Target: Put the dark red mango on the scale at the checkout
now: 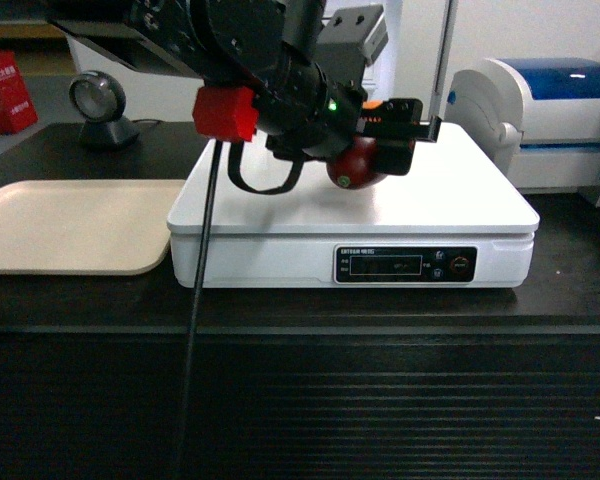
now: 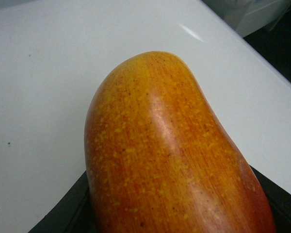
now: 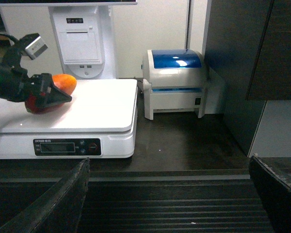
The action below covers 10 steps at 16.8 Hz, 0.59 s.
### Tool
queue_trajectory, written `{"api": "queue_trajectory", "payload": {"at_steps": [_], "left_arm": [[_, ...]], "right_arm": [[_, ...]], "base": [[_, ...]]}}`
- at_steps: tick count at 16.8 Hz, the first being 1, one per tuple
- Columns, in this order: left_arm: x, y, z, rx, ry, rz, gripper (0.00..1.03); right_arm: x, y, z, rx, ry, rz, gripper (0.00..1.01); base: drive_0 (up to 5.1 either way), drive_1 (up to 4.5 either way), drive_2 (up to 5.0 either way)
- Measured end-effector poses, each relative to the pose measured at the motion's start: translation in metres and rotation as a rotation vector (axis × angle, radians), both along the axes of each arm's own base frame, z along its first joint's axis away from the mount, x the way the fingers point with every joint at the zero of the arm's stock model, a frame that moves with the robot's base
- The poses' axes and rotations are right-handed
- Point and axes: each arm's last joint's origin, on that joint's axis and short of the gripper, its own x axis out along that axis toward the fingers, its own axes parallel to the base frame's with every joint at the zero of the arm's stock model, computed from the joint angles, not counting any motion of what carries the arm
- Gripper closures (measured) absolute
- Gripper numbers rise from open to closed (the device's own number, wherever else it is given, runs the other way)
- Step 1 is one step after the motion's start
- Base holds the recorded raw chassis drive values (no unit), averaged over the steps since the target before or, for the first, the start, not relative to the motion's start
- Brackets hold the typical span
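The dark red mango [image 1: 356, 164] hangs low over the middle of the scale [image 1: 450, 195], held by my left gripper [image 1: 382, 150], which reaches in from the left and is shut on it. Whether the fruit touches the platter I cannot tell. In the left wrist view the mango [image 2: 169, 155] fills the frame, orange-red against the white scale [image 2: 39, 97], with black fingers [image 2: 70, 208] at its lower sides. The scale [image 3: 106, 107] stands on the checkout [image 1: 380, 400]. My right gripper [image 3: 167, 199] stands open and holds nothing, facing the ribbed front of the checkout [image 3: 184, 145].
A beige tray [image 1: 70, 225] lies left of the scale. A white-and-blue printer [image 1: 550, 110] stands to its right. A round scanner [image 1: 98, 105] and a red box [image 1: 5, 90] sit at the back left. A black cable [image 1: 200, 300] hangs from the left arm.
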Motion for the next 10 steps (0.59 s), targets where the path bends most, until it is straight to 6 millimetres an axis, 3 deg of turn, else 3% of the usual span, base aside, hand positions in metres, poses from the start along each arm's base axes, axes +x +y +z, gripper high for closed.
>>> {"api": "queue_trajectory", "payload": {"at_steps": [2,7,10], "left_arm": [[0.012,-0.007,-0.009,0.000,0.046,0.060,0.36],[0.033,-0.018,0.003,-0.026,0.062,0.168,0.36],[0.039,-0.019,-0.006,0.026,0.110,0.231,0.36]], "right_arm": [[0.000,0.000,0.000,0.000,0.000,0.000,0.03],[0.000,0.000,0.000,0.000,0.000,0.000,0.03],[0.000,0.000,0.000,0.000,0.000,0.000,0.03]], "base": [[0.0,0.00,0.0],[0.0,0.00,0.0],[0.0,0.00,0.0]]}}
